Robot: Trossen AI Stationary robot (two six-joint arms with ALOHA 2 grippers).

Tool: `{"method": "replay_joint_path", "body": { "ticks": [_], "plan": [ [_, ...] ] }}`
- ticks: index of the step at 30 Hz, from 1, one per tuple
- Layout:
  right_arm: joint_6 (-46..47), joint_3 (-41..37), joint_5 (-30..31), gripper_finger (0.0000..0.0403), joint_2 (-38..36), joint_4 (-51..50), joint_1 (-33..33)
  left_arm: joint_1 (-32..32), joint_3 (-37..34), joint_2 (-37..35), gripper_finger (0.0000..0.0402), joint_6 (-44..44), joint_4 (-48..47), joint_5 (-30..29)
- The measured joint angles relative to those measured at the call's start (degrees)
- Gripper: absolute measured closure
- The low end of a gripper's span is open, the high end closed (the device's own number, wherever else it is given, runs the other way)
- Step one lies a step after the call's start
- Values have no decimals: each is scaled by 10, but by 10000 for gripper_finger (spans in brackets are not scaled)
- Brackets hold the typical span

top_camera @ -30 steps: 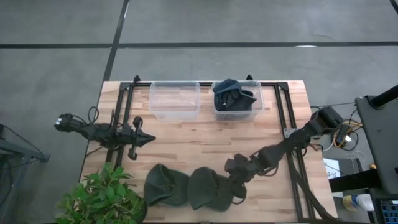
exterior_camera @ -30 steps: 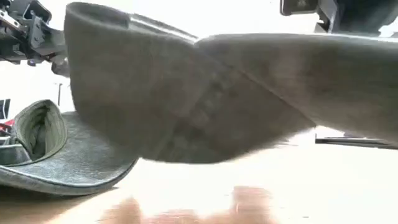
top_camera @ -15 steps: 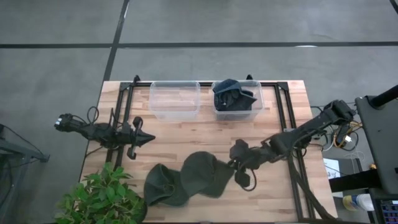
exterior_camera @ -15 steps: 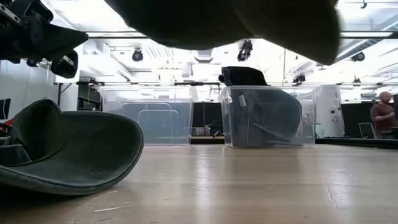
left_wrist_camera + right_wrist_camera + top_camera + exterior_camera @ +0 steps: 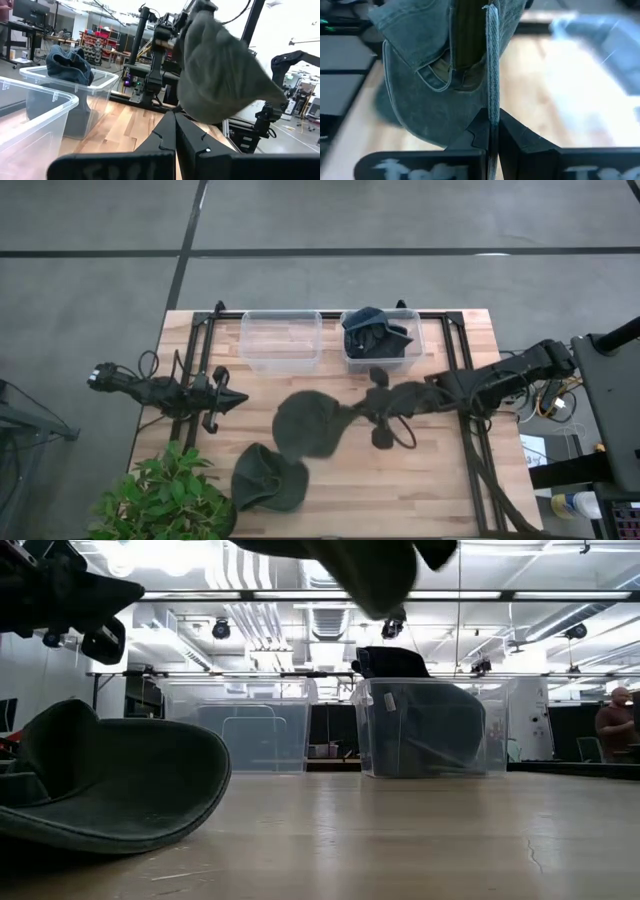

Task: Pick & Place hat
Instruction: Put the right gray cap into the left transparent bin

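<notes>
High view — right gripper [image 5: 352, 413] clamped on a hat [image 5: 303, 423], carried mid-table, near the empty bin [image 5: 281, 340]. Left gripper [image 5: 236, 404] idles at left, fingers together. Right wrist view — fingers pinch the brim. Transport step; next, swing over a bin and release.

I'm holding the right arm stretched in from three o'clock toward table centre, its gripper [image 5: 352, 416] raised off the surface and clamping a hat [image 5: 305, 425]. I'm keeping the left arm lying low at nine o'clock, its gripper [image 5: 238, 403] pointing toward three o'clock with fingers pressed together.
</notes>
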Motion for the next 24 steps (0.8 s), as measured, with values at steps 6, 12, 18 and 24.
{"method": "replay_joint_path", "body": {
  "ticks": [6,12,18,24],
  "plan": [
    [-128,61,41,390,36,18,-40,0,0,2,401,1,-1,0],
    [-155,142,45,390,89,6,-102,0,0,4,401,-1,0,-14],
    [-202,239,43,390,155,-41,-160,0,0,7,401,-26,-14,-12],
    [-263,325,43,390,232,-60,-208,-1,0,8,401,-27,-23,-11]
  ]
}}
